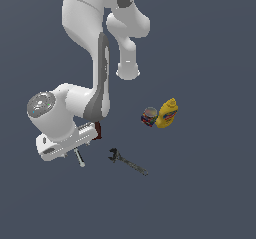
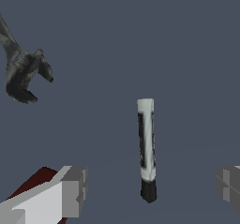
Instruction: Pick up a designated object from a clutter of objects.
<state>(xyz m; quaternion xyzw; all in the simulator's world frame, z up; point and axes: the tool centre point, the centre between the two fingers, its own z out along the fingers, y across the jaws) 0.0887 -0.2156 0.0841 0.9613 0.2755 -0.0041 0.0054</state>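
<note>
Pen (image 2: 146, 145): whitish barrel, black tip, flat on the floor between the two spread fingers (image 2: 70, 190) of the gripper (image 2: 150, 185), touching neither; apparently bracketed this way so a closing pinch would take it across the barrel; not yet lifted. Clutter: brown-red block (image 2: 40, 181) just beside one finger and partly hidden behind it, likely to be nudged on descent; wrench (image 1: 127, 162) near, head toward the pen; mustard bottle (image 1: 167, 113) and can (image 1: 149, 117) touching or nearly so, well apart toward the exterior view's right. Arm (image 1: 90, 43): folded down from above, wrist low, hand over the pen, fingers pointing floorward.
</note>
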